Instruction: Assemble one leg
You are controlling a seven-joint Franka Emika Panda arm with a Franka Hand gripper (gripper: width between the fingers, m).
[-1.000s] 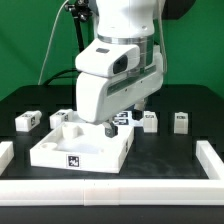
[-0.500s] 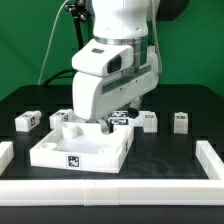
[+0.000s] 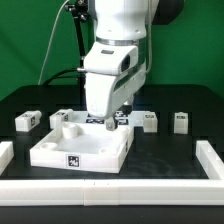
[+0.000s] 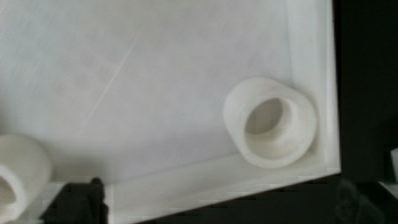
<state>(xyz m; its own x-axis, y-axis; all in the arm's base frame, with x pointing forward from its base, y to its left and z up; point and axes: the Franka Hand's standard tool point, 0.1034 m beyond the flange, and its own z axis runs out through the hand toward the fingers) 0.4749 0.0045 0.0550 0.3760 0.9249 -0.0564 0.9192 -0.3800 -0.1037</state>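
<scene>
The large white square panel (image 3: 85,148) with round corner sockets lies on the black table. My gripper (image 3: 107,124) hangs over its far edge, by the far corner socket (image 4: 270,122). In the wrist view the gripper (image 4: 231,208) shows two dark fingertips (image 4: 80,200) set wide apart with only the panel's edge between them, so it is open and empty. Small white legs with tags stand on the table: one (image 3: 27,121) at the exterior view's left, one (image 3: 62,117) beside the panel's far corner, and two (image 3: 149,121) (image 3: 181,121) at the right.
White rails border the table at the front (image 3: 110,190), the exterior view's left (image 3: 5,152) and right (image 3: 210,155). A tagged white piece (image 3: 126,117) lies just behind the gripper, partly hidden. A second socket (image 4: 18,180) shows at the wrist view's edge.
The hand has turned about its upright axis over the panel's far edge and now looks narrower in the exterior view. The panel and legs have not moved.
</scene>
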